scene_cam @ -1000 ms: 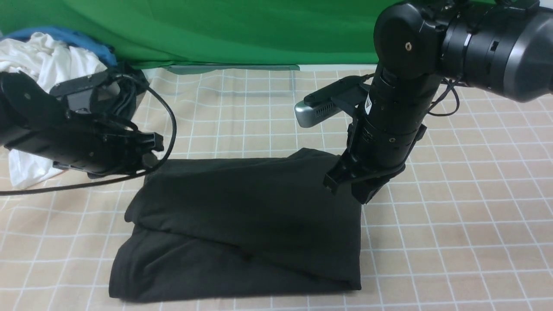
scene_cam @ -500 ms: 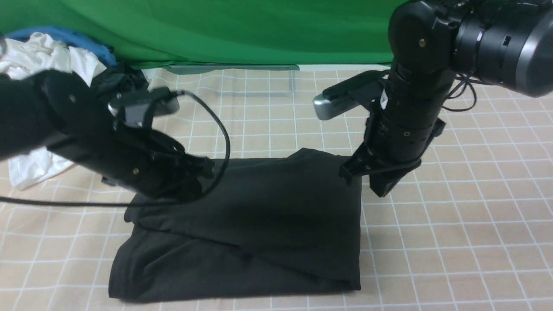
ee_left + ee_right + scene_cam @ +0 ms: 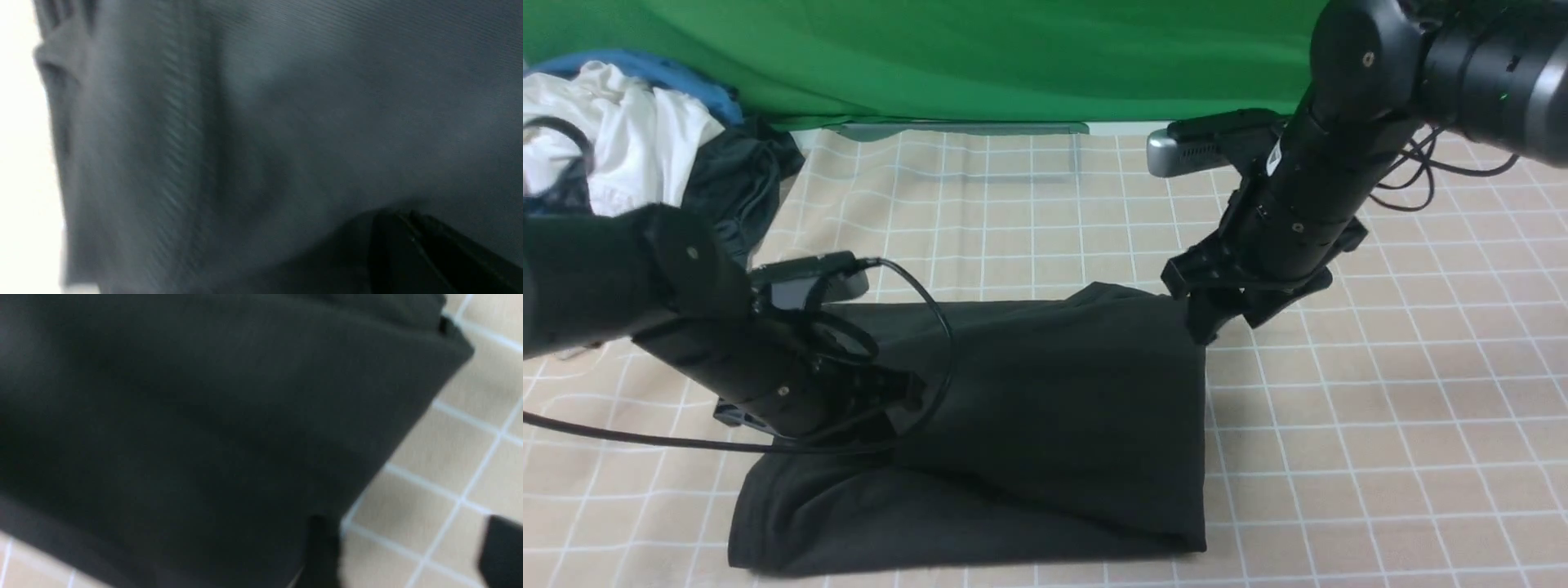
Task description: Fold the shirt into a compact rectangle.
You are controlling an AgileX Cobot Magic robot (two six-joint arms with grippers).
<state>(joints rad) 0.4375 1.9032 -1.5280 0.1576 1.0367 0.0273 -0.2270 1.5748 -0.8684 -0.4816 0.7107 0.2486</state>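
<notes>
From the front, the black shirt (image 3: 1045, 425) lies folded into a rough rectangle on the checked tabletop (image 3: 1380, 425). The left end effector (image 3: 894, 400) sits low on its left part, jaws together — no fabric is caught between them. The right end effector (image 3: 1217, 314) hangs at the far right corner, spread wide, empty. A white garment (image 3: 621, 139), a dark grey garment (image 3: 735, 184) and green backdrop (image 3: 1013, 57) sit behind.

The left wrist view is blurred shirt fabric (image 3: 286, 122).

The right wrist view shows the shirt's corner (image 3: 204, 416) over the checked cloth, fingers (image 3: 322, 555) parted wide.
</notes>
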